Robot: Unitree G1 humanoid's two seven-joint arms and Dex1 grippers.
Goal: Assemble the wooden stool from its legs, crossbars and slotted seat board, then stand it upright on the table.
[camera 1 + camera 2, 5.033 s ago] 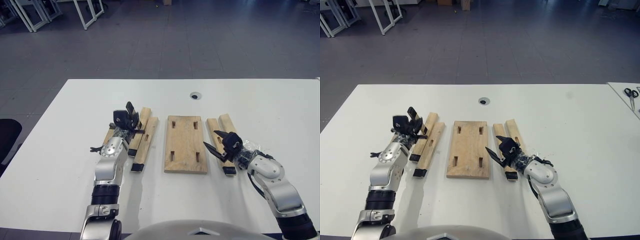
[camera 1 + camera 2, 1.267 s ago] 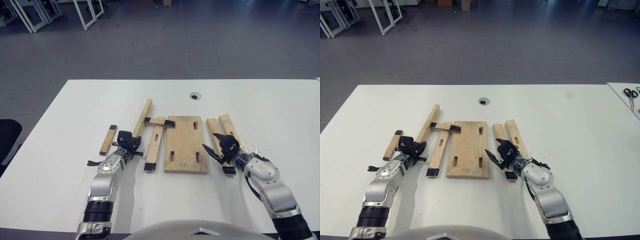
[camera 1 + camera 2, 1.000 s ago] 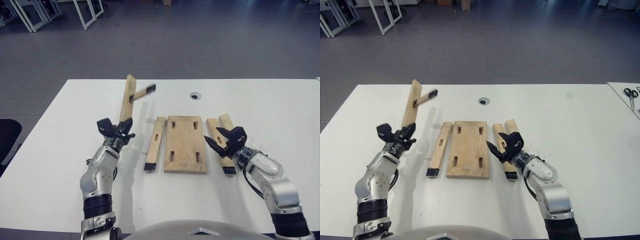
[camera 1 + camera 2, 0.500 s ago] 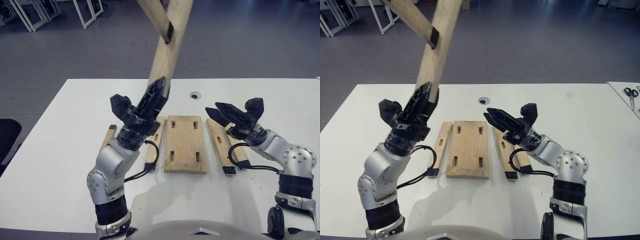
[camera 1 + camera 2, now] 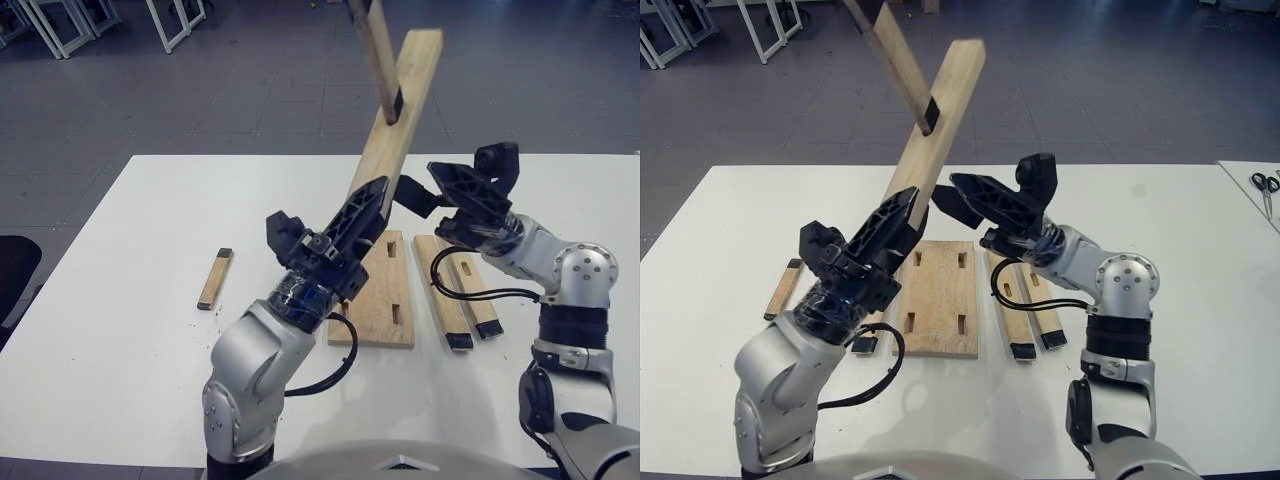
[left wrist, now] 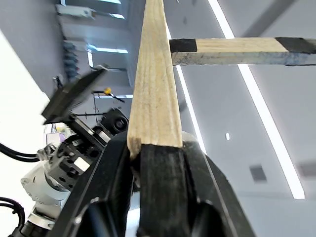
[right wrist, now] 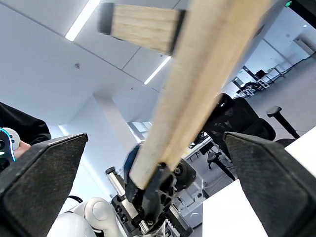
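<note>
My left gripper (image 5: 362, 208) is shut on the black-tipped base of a wooden leg (image 5: 402, 105), held high and tilted above the table. A crossbar (image 5: 374, 48) sticks out of the leg near its top. In the left wrist view the leg (image 6: 154, 74) rises from between the jaws, with the crossbar (image 6: 232, 49) branching sideways. My right gripper (image 5: 1002, 185) hangs open just right of the leg, about mid-length. The slotted seat board (image 5: 388, 305) lies flat below, partly hidden by my left arm. Two more legs (image 5: 447, 305) lie right of it.
A short crossbar (image 5: 211, 280) lies alone on the left of the white table (image 5: 110, 330). Another leg's black end (image 5: 865, 345) peeks out under my left arm. Scissors (image 5: 1265, 183) lie on a neighbouring table at the far right.
My left arm has swung the leg and crossbar rightward, over the seat board. My right gripper has risen and moved left, close to the leg, staying open.
</note>
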